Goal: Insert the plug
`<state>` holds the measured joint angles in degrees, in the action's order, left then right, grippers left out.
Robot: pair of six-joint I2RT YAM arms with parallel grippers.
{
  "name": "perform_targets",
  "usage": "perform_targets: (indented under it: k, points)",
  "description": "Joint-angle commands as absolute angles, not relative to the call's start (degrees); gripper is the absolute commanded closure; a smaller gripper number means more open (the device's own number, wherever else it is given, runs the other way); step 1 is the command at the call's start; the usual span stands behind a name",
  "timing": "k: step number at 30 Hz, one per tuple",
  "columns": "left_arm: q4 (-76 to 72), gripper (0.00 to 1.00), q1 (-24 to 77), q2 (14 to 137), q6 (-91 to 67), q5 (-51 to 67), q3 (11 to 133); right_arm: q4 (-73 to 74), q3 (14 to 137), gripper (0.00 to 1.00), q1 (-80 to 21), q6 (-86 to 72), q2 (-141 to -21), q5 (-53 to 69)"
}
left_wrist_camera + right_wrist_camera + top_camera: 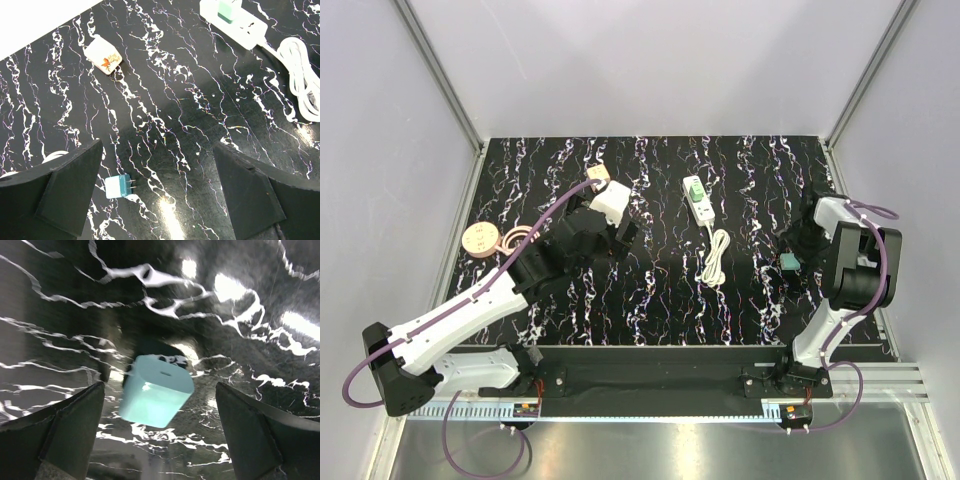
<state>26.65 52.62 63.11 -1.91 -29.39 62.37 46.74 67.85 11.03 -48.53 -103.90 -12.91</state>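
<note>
left pincer (pixel 157 167): open wide, its dark fingers (pixel 60 195) spread with nothing gripped between them; it hangs above the black marbled table (pixel 190 100).
right pincer (pixel 159 387): also open wide, one finger on each side of the teal block and neither touching it.
plug (pixel 693 187): light green, on top of the far end of the white power strip (pixel 701 208); well apart from both pincers, ahead and to the right of the left one, ahead and to the left of the right one. how deep it sits in the socket cannot be told.
cord (pixel 715 260): white and coiled, running from the strip's near end; it lies between the two pincers, to the right of the left one.
teal block (pixel 155 395): a rounded cube on the table straight below the right pincer, in the gap between its fingers, somewhat blurred.
teal adapter (pixel 119 186): small, with two metal prongs; on the table under the left pincer, just beside the finger at the left of the wrist view.
cream cube (pixel 103 56): has an orange mark on one face; ahead and to the left of the left pincer, apart from it.
round disc (pixel 480 238): peach, with a looped pale cable beside it; well to the left of the left pincer, near the table's edge.
</note>
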Motion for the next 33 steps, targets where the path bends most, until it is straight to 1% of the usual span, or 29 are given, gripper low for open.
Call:
perform_targets:
  k: [1,3,5,8,9,11,14,16,17,19,21,22,24,25,26,27,30,32,33]
  points:
    - [24.4,0.01,53.0,62.9,-1.4,-30.1,62.8,46.1,66.4,0.02,10.8,-50.4,-100.8,-11.1]
    - [24.4,0.01,53.1,63.0,-1.4,-30.1,62.8,45.5,65.6,0.02,10.8,-51.4,-100.7,-11.7]
    - [24.3,0.01,53.2,63.1,-1.4,-30.2,62.8,44.7,65.5,0.05,10.8,-50.8,-101.1,-11.0]
    - [24.3,0.01,53.3,62.9,-1.2,-30.6,62.7,43.9,65.2,0.12,10.8,-49.1,-101.7,-10.3]
    - [24.4,0.01,53.4,62.9,-1.1,-30.6,62.7,43.5,64.9,0.16,10.8,-48.5,-101.4,-10.5]
    - [24.4,0.01,53.3,62.9,-1.0,-30.3,62.7,42.2,63.7,0.18,10.8,-47.1,-100.5,-11.9]
    - [24.4,0.01,53.4,62.9,-1.1,-30.0,62.8,41.7,63.0,0.16,10.8,-46.4,-99.2,-14.1]
    - [24.3,0.01,53.4,63.0,-1.1,-30.0,62.8,41.9,62.9,0.1,10.8,-46.9,-99.1,-16.0]
    - [24.4,0.01,53.4,63.1,-1.1,-30.0,62.7,42.1,63.0,0.09,10.8,-47.3,-99.1,-16.4]
    - [24.4,0.01,53.5,63.2,-1.0,-30.1,62.7,42.2,63.4,0.08,10.8,-47.8,-99.7,-16.4]
    - [24.5,0.01,53.6,63.3,-0.8,-30.1,62.8,42.1,63.7,0.1,10.8,-48.2,-100.7,-16.3]
    - [24.4,0.01,53.6,63.0,-0.8,-30.2,62.8,42.2,63.9,0.12,10.8,-48.3,-101.1,-16.3]
    - [24.4,0.01,53.6,62.8,-0.7,-30.4,62.6,41.8,64.5,0.24,10.8,-48.0,-102.4,-15.4]
    - [24.5,0.01,53.6,62.8,-0.7,-30.5,62.7,41.3,64.8,0.31,10.8,-47.6,-102.7,-15.0]
    - [24.4,0.01,53.6,62.8,-0.5,-30.6,62.8,40.7,64.7,0.44,10.8,-46.9,-102.7,-13.9]
    - [24.5,0.01,53.6,62.8,-0.5,-30.5,62.8,40.1,64.5,0.49,10.8,-46.3,-102.6,-13.5]
    - [24.5,0.01,53.7,62.9,-0.4,-29.5,62.6,36.7,62.8,0.59,10.7,-42.8,-99.8,-10.9]
    - [24.6,0.01,53.7,63.1,-0.6,-28.0,62.6,32.9,60.3,0.61,10.8,-39.2,-97.6,-6.5]
    - [24.5,0.01,53.7,63.2,-0.8,-27.4,62.8,31.3,59.3,0.66,10.7,-38.2,-95.1,-4.7]
